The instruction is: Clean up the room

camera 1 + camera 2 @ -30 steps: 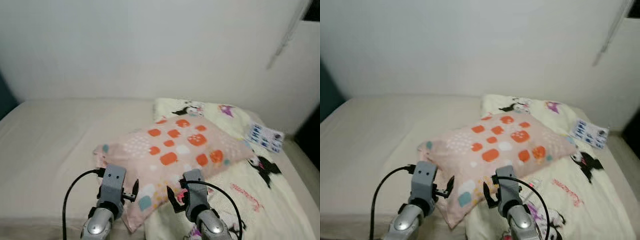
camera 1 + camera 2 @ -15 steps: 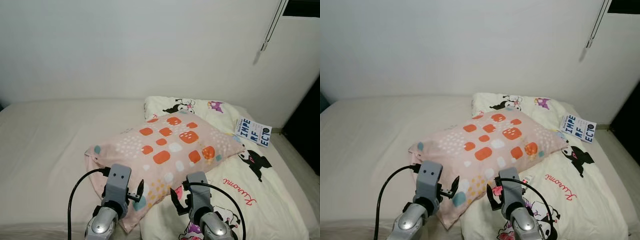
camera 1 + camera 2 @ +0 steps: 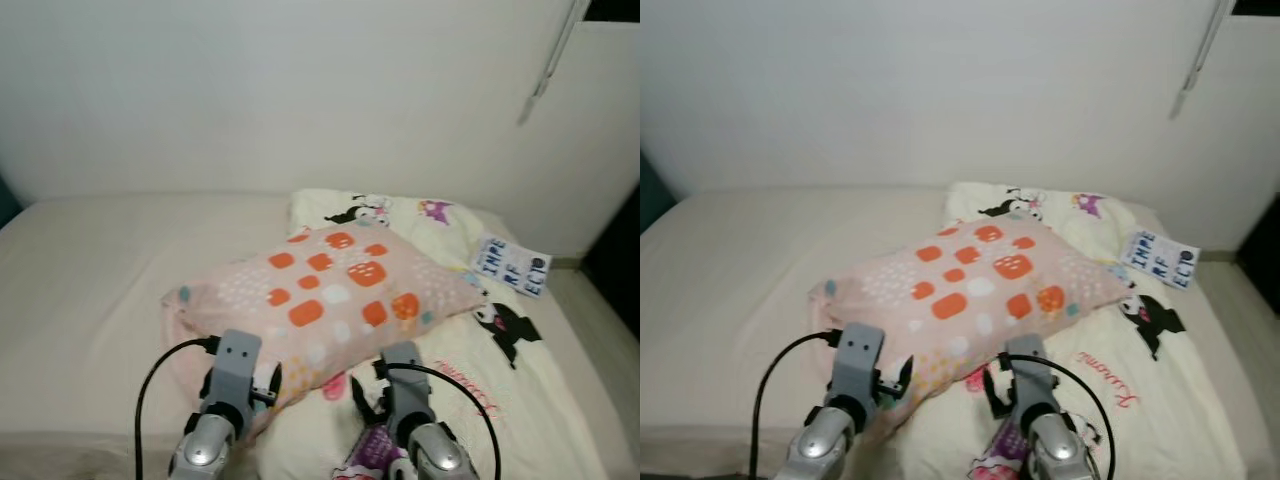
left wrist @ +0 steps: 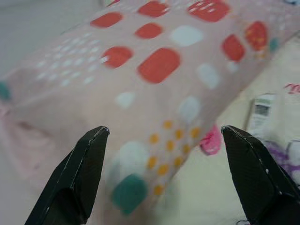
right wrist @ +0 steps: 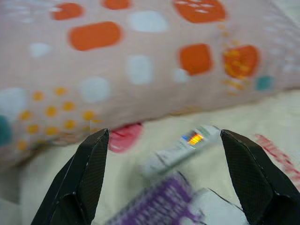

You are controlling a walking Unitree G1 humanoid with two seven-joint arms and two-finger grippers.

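Observation:
A pink pillow (image 3: 320,290) with orange patches lies slanted across the bed, partly on a cream cartoon-print blanket (image 3: 510,400). My left gripper (image 3: 268,386) is open at the pillow's near left corner; in the left wrist view the left gripper (image 4: 164,130) has the pillow (image 4: 154,79) between and beyond its fingers. My right gripper (image 3: 366,396) is open just below the pillow's near edge, over the blanket. In the right wrist view a small white tube-like object (image 5: 180,147) lies on the blanket beneath the pillow's edge (image 5: 140,70).
The beige mattress (image 3: 90,280) stretches to the left. A white card or book with blue letters (image 3: 510,268) rests on the blanket at the far right. A white wall (image 3: 300,90) runs behind the bed, and a dark gap lies at the right edge.
The whole picture has shifted and blurred slightly, so the camera moved. The pillow's near corner now sits closer to my left gripper. Both grippers stay open.

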